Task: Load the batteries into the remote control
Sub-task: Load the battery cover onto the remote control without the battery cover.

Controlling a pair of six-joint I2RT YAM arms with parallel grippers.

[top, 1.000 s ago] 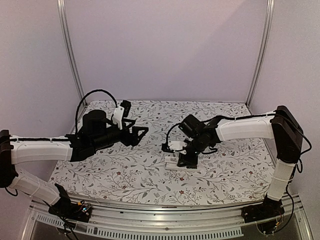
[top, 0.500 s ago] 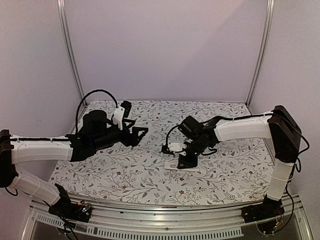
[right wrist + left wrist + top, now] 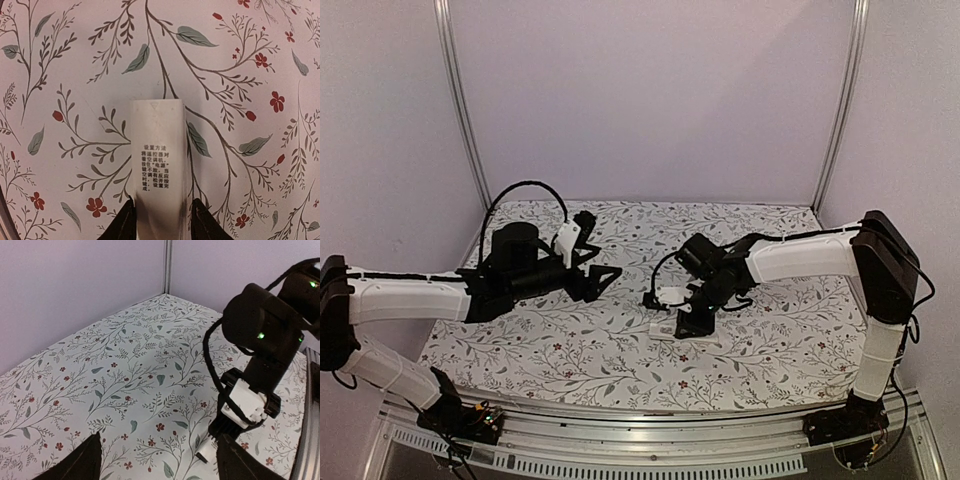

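The remote control is a flat white bar with small printed text, lying on the flowered table. My right gripper straddles its near end, with a fingertip pressed against each long side. From above, the right gripper points down onto the remote control at mid table. My left gripper hovers open and empty above the table to the left, and its wrist view shows a corner of the remote control under the right gripper. The batteries are out of view.
The flowered tablecloth covers the whole table. Metal frame posts stand at the back corners against lilac walls. The right arm's black cable loops beside its wrist.
My left gripper has shifted a little right and forward. The right gripper stays over the remote control, with only a slight shift.
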